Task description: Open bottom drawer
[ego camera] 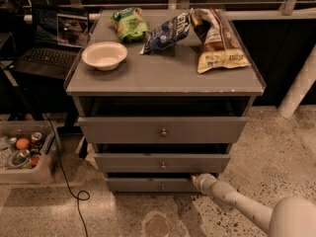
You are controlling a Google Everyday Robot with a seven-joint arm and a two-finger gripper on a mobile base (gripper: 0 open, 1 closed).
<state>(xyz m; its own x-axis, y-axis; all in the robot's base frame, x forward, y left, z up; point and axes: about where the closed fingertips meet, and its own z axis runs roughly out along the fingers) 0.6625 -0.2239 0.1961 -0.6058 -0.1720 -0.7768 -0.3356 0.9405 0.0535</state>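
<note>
Low down, the gripper (196, 180) sits against the right end of the bottom drawer (143, 185), at the top edge of its front. Whether it has hold of anything cannot be told. The drawer's small round knob (162, 186) is at its centre, left of the gripper. The white arm (237, 204) runs in from the lower right.

On the grey table (163, 78), a white bowl (104, 55) stands near the left edge. A green bag (129, 23) lies at the back left corner, a blue bag (165, 32) at the back edge and a brown bag (215, 41) toward the right edge. Their printing is too small to read.
</note>
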